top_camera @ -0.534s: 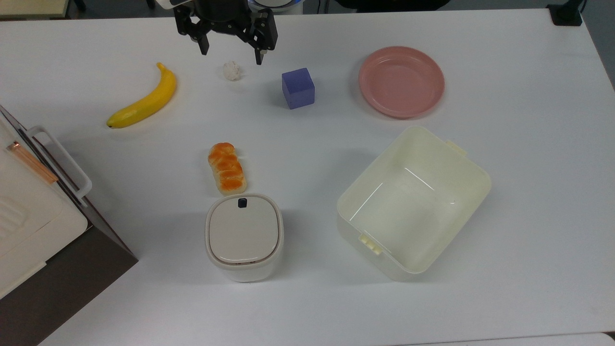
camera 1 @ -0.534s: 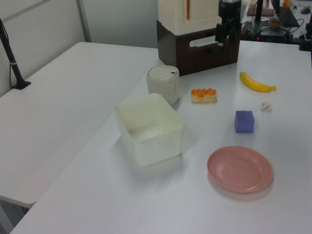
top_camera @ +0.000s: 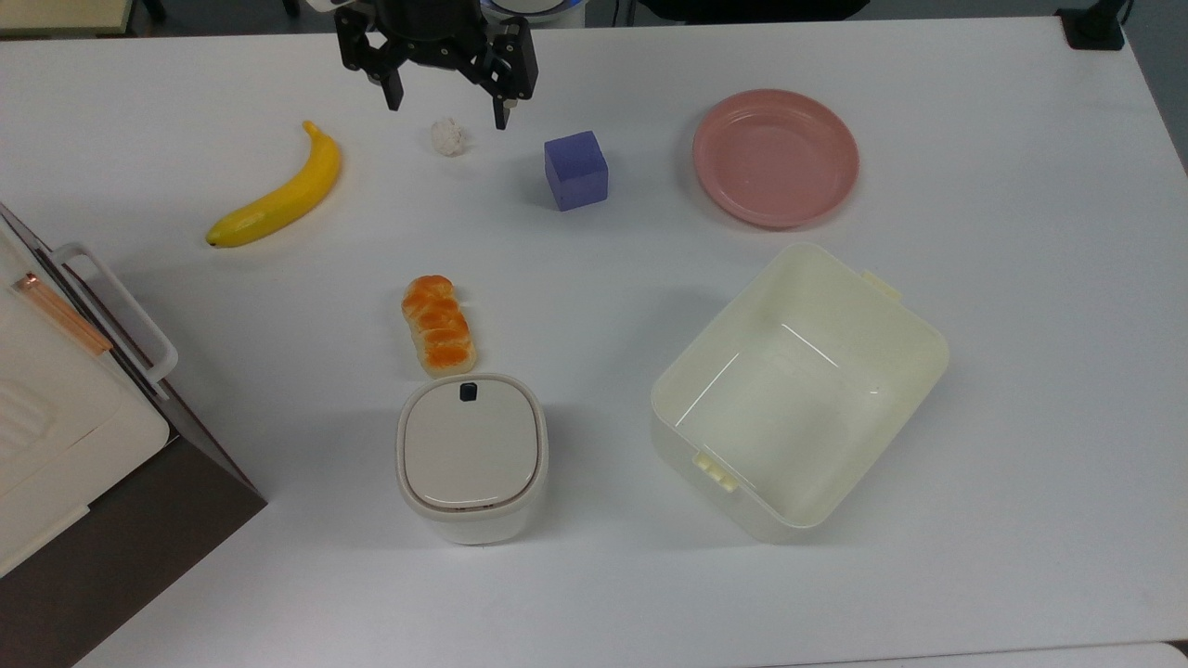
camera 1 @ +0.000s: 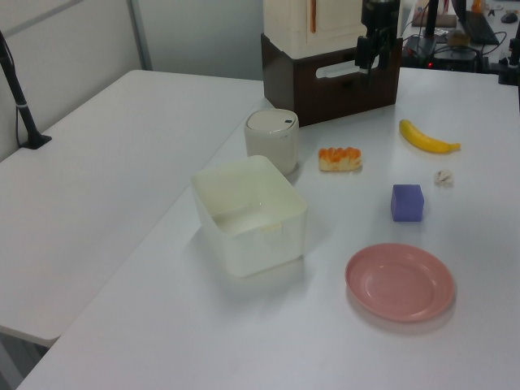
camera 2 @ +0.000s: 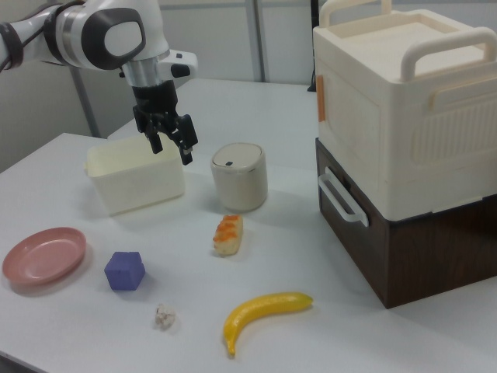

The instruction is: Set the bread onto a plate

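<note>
Quick status from my end: basically nothing of the job is done yet. The bread (top_camera: 438,324) is sitting flat on the table (top_camera: 1021,371), its near end just beside the little lidded canister (top_camera: 471,456), which I'm using as my landmark. In the top view, the loaf is right above the canister's lid, almost touching its rim.

The plate (top_camera: 775,158) is bare, well away from the canister, up and to the top view's right, past the big cream tub (top_camera: 798,390). A purple cube (top_camera: 575,170) sits between the canister and the plate's side of the table, so I'd guess I'll want to carry the bread over or around it.

The gripper (top_camera: 446,104) is hanging in the air far from the canister, at the top edge of the top view, over the small white lumpy ball (top_camera: 448,136). Its fingers are spread wide and it's holding nothing.

So what's left, as I read it: get over to the bread, come down, grab it, carry it across, drop it on the plate. Whole thing, really. Banana (top_camera: 278,195) is off to the side, not in my way.
</note>
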Robot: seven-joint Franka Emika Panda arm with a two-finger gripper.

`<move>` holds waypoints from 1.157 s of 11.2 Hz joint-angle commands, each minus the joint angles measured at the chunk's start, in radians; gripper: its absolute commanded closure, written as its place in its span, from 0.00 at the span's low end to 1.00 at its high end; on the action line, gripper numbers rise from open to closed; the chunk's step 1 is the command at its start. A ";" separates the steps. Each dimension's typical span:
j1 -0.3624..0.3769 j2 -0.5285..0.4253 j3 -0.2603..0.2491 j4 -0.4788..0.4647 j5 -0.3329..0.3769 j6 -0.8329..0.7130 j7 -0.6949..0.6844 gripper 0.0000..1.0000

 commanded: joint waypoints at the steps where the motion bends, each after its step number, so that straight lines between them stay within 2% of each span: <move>1: 0.022 -0.022 -0.001 -0.010 -0.044 0.011 0.025 0.00; 13: 0.019 -0.046 0.007 -0.030 -0.045 -0.021 -0.006 0.00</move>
